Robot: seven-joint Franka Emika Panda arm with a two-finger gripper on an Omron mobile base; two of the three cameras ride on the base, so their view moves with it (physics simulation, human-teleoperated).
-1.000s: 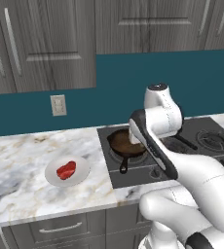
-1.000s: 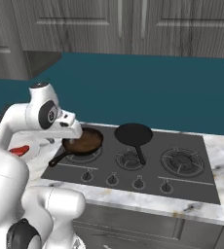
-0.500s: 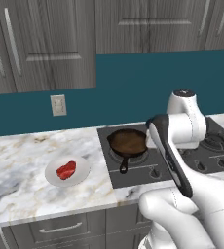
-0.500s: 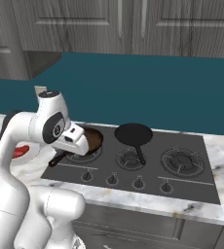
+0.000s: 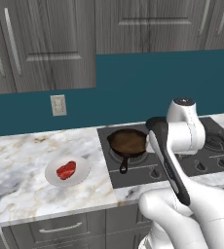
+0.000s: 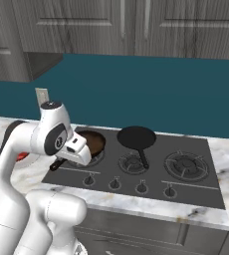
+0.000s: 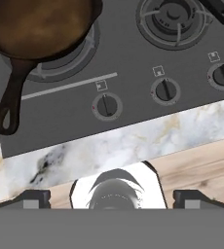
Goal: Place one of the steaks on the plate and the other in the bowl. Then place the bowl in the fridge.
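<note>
Stovetop (image 7: 133, 63) now under open tool (image 7: 112, 197)

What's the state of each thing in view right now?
gripper: open, holding nothing, above the front edge of the stove.
steak: lying on the plate.
plate: on the counter, left of the stove.
brown skillet: on the front left burner, nothing in it.
black pan: on a rear burner, nothing in it.
cabinets: doors shut.
</note>
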